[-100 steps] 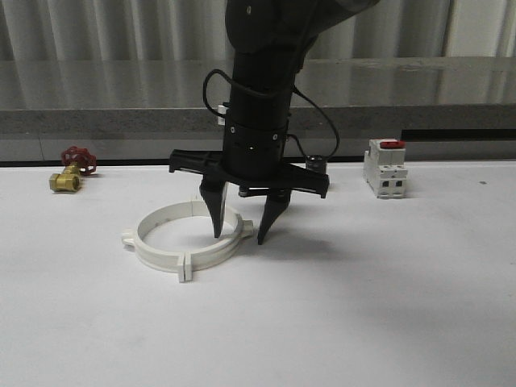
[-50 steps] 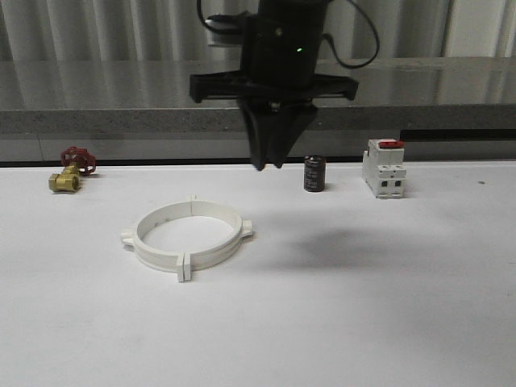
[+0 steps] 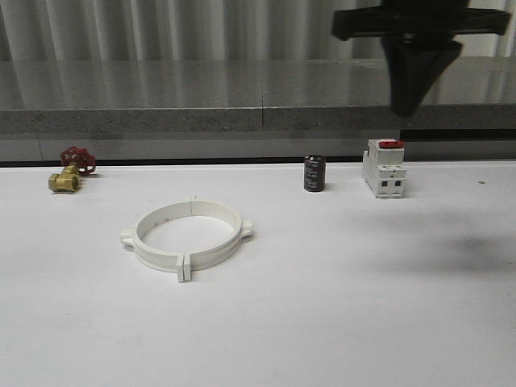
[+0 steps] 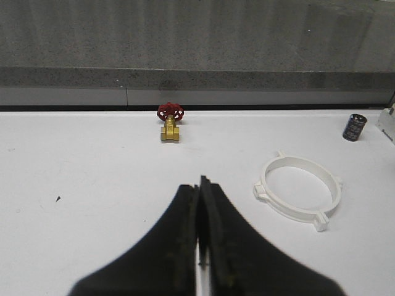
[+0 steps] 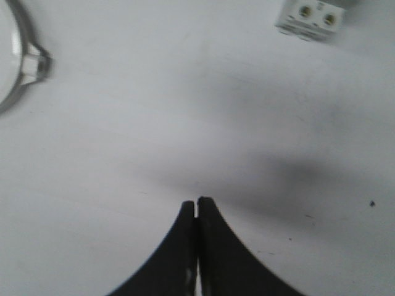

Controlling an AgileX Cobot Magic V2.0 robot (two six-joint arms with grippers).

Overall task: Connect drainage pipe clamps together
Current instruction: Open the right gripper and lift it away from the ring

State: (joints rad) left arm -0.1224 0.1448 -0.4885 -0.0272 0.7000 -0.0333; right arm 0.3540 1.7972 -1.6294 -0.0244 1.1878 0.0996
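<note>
Drainage pipe clamps [image 3: 187, 236] joined as a ring on worktop [image 3: 339, 306].
Right gripper [image 3: 409, 109] raised, closed, empty; left gripper [image 4: 201, 185] closed, empty.

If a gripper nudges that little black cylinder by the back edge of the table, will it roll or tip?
The black cylinder stands upright on its flat end, so a low nudge would probably slide it. It looks taller than wide, so a high push may topple it, and then it would likely roll on the smooth table.

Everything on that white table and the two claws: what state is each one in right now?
drainage pipe clamps: joined into one ring, lying flat.
right gripper: shut, empty, raised above the table.
left gripper: shut, empty.
breaker: upright, red switch on top.
black cylinder: upright.
brass valve: lying by the wall.
</note>
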